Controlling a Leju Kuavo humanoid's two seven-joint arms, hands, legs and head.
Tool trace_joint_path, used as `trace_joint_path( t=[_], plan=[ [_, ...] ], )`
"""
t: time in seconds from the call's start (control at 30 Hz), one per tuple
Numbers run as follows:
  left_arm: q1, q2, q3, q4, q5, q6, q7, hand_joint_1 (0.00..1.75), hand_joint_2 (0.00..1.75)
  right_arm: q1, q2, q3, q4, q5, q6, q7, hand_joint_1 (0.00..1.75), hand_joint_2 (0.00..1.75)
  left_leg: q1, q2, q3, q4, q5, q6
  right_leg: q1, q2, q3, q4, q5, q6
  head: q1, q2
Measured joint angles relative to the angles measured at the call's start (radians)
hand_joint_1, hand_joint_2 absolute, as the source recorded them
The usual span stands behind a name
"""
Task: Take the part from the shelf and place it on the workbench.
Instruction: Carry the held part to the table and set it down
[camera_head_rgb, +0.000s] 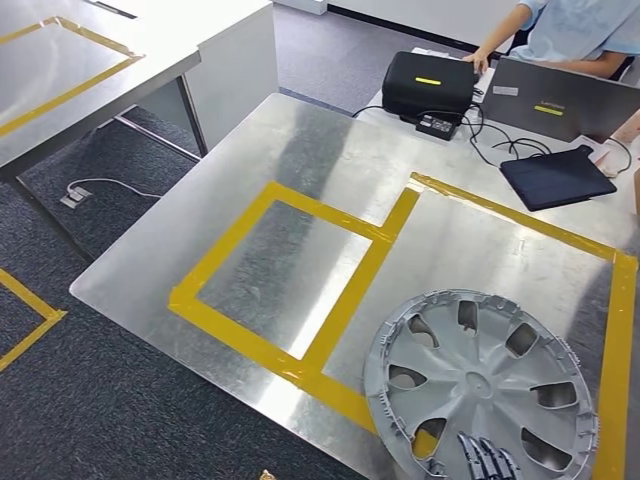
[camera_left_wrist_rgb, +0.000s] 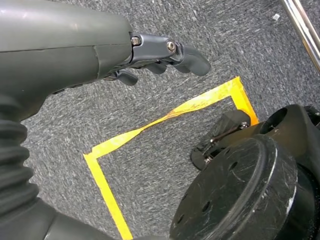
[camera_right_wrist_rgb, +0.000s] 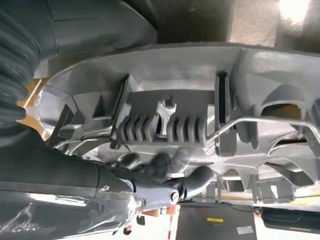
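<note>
The left hand has a smooth, matte grey shell over its back, and below it a darker grey ribbed cover folded like a bellows. Its fingers are dark, glossy and rounded at the tips, joined by small silver screws set in black links. The right hand has the same build: a dark ribbed cover, a smooth grey casing with a shiny, reflective surface, and dark fingers with a round silver screw at the joint. In the head view, the right hand's fingers look black and ridged.
</note>
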Motion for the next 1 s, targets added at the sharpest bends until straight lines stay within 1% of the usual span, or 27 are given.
trace_joint_path(
  t=[0.1, 0.23, 0.37, 0.43, 0.47, 0.5, 0.53, 0.57, 0.6, 0.63, 0.67, 0.7, 0.73, 0.77, 0.8, 0.83, 0.9, 0.93, 0.97, 1.0],
  plan=[
    [0.000, 0.000, 0.000, 0.000, 0.000, 0.006, 0.001, 0.00, 0.00, 0.010, 0.000, -0.009, -0.014, 0.004, -0.004, 0.000, 0.00, 1.75, -0.002, 0.000, 0.000, 0.000, -0.001, 0.001, -0.002, 0.000, 0.000, 0.000, 0.000, 0.001, 0.000, 0.000],
    [0.000, 0.000, 0.003, 0.000, 0.000, 0.016, 0.006, 0.00, 0.00, 0.027, 0.001, -0.022, -0.039, 0.020, -0.007, 0.000, 0.00, 1.75, -0.008, 0.000, 0.000, 0.001, -0.004, 0.007, -0.008, 0.000, 0.000, 0.000, -0.003, 0.005, 0.000, 0.000],
    [0.000, 0.000, 0.008, 0.000, 0.001, 0.023, 0.012, 0.00, 0.00, 0.050, 0.006, -0.053, -0.070, 0.082, 0.000, 0.000, 0.00, 1.75, -0.017, 0.000, 0.000, 0.000, -0.010, 0.016, -0.017, 0.000, 0.000, -0.004, -0.005, 0.014, 0.000, 0.000],
    [0.000, -0.001, 0.012, 0.000, 0.002, 0.025, 0.013, 0.00, 0.00, 0.063, 0.009, -0.074, -0.087, 0.114, 0.011, 0.000, 0.00, 1.75, -0.013, 0.001, 0.006, -0.013, -0.008, 0.022, -0.018, 0.000, 0.003, 0.001, -0.013, 0.020, 0.000, 0.000],
    [0.000, -0.001, 0.014, 0.000, 0.002, 0.026, 0.013, 0.00, 0.00, 0.069, 0.011, -0.082, -0.093, 0.125, 0.016, 0.000, 0.00, 1.75, -0.010, 0.002, 0.011, -0.020, -0.006, 0.024, -0.017, -0.001, -0.005, 0.023, -0.028, 0.023, 0.002, 0.000],
    [0.000, -0.002, 0.015, 0.000, 0.002, 0.026, 0.013, 0.00, 0.00, 0.075, 0.012, -0.089, -0.097, 0.134, 0.021, 0.000, 0.00, 1.75, -0.006, 0.004, 0.015, -0.025, -0.003, 0.027, -0.018, -0.002, -0.025, 0.066, -0.054, 0.026, 0.004, 0.000],
    [0.001, -0.002, 0.016, 0.000, 0.002, 0.027, 0.014, 0.00, 0.00, 0.081, 0.015, -0.097, -0.101, 0.149, 0.029, 0.000, 0.00, 1.75, -0.006, 0.005, 0.018, -0.027, -0.002, 0.028, -0.020, -0.003, -0.058, 0.129, -0.087, 0.029, 0.006, 0.000],
    [0.001, -0.002, 0.016, 0.000, 0.002, 0.027, 0.015, 0.00, 0.00, 0.087, 0.019, -0.106, -0.108, 0.172, 0.041, 0.000, 0.00, 1.75, -0.005, 0.007, 0.018, -0.027, -0.001, 0.029, -0.022, -0.003, -0.097, 0.199, -0.119, 0.032, 0.006, 0.000],
    [0.001, -0.003, 0.017, 0.000, 0.003, 0.027, 0.017, 0.00, 0.00, 0.095, 0.024, -0.118, -0.118, 0.205, 0.060, 0.000, 0.00, 1.75, -0.004, 0.007, 0.017, -0.027, -0.002, 0.028, -0.025, -0.003, -0.131, 0.255, -0.137, 0.036, 0.006, 0.000],
    [0.001, -0.003, 0.018, 0.000, 0.003, 0.027, 0.018, 0.00, 0.00, 0.102, 0.029, -0.132, -0.133, 0.241, 0.087, 0.000, 0.00, 1.75, -0.002, 0.007, 0.017, -0.026, -0.002, 0.027, -0.029, -0.003, -0.150, 0.281, -0.133, 0.040, 0.006, 0.000],
    [0.001, -0.004, 0.019, 0.000, 0.003, 0.028, 0.020, 0.00, 0.00, 0.109, 0.032, -0.147, -0.153, 0.274, 0.118, 0.000, 0.00, 1.75, 0.001, 0.007, 0.017, -0.026, -0.002, 0.024, -0.033, -0.004, -0.152, 0.269, -0.107, 0.045, 0.006, 0.000],
    [0.001, -0.005, 0.021, 0.000, 0.003, 0.029, 0.021, 0.00, 0.00, 0.113, 0.034, -0.160, -0.175, 0.298, 0.149, 0.000, 0.00, 1.75, 0.006, 0.006, 0.018, -0.024, -0.003, 0.018, -0.038, -0.004, -0.135, 0.219, -0.065, 0.051, 0.006, 0.000],
    [0.001, -0.006, 0.022, 0.000, 0.004, 0.030, 0.023, 0.00, 0.00, 0.115, 0.035, -0.171, -0.201, 0.311, 0.175, 0.000, 0.00, 1.75, 0.010, 0.005, 0.018, -0.022, -0.003, 0.010, -0.045, -0.005, -0.106, 0.148, -0.024, 0.060, 0.007, 0.000],
    [0.002, -0.004, 0.023, 0.000, 0.004, 0.031, 0.024, 0.00, 0.00, 0.116, 0.035, -0.179, -0.225, 0.317, 0.192, 0.000, 0.00, 1.75, 0.013, 0.003, 0.017, -0.020, -0.003, 0.001, -0.048, -0.004, -0.080, 0.092, 0.010, 0.065, 0.008, 0.000],
    [0.002, -0.003, 0.024, -0.001, 0.004, 0.032, 0.026, 0.00, 0.00, 0.117, 0.035, -0.186, -0.247, 0.320, 0.205, 0.000, 0.00, 1.75, 0.013, 0.001, 0.017, -0.018, -0.002, -0.009, -0.051, -0.002, -0.063, 0.054, 0.031, 0.066, 0.008, 0.000],
    [0.002, -0.002, 0.024, -0.001, 0.005, 0.033, 0.031, 0.00, 0.00, 0.117, 0.035, -0.191, -0.266, 0.322, 0.217, 0.000, 0.00, 1.75, 0.012, -0.001, 0.017, -0.017, 0.001, -0.018, -0.051, 0.000, -0.059, 0.040, 0.039, 0.061, 0.008, 0.000],
    [0.006, -0.001, 0.024, 0.000, 0.008, 0.034, 0.047, 0.00, 0.00, 0.115, 0.035, -0.196, -0.298, 0.323, 0.248, 0.000, 0.00, 1.75, 0.012, -0.003, 0.014, -0.018, 0.010, -0.034, -0.048, 0.004, -0.073, 0.049, 0.043, 0.040, 0.007, 0.000],
    [0.010, 0.000, 0.024, 0.001, 0.010, 0.035, 0.056, 0.00, 0.00, 0.110, 0.034, -0.198, -0.315, 0.323, 0.268, 0.000, 0.00, 1.75, 0.014, -0.003, 0.010, -0.014, 0.005, -0.040, -0.046, 0.004, -0.080, 0.051, 0.047, 0.030, 0.006, 0.000],
    [0.015, 0.002, 0.024, 0.002, 0.012, 0.036, 0.060, 0.00, 0.00, 0.102, 0.033, -0.199, -0.333, 0.323, 0.286, 0.000, 0.00, 1.75, 0.016, -0.002, 0.001, 0.002, -0.014, -0.043, -0.045, 0.003, -0.089, 0.052, 0.053, 0.019, 0.004, 0.000],
    [0.019, 0.003, 0.024, 0.002, 0.014, 0.038, 0.062, 0.00, 0.00, 0.092, 0.032, -0.201, -0.352, 0.324, 0.301, 0.000, 0.00, 1.75, 0.015, -0.002, -0.014, 0.038, -0.048, -0.045, -0.044, 0.002, -0.098, 0.052, 0.060, 0.009, 0.002, 0.000]
  ],
)
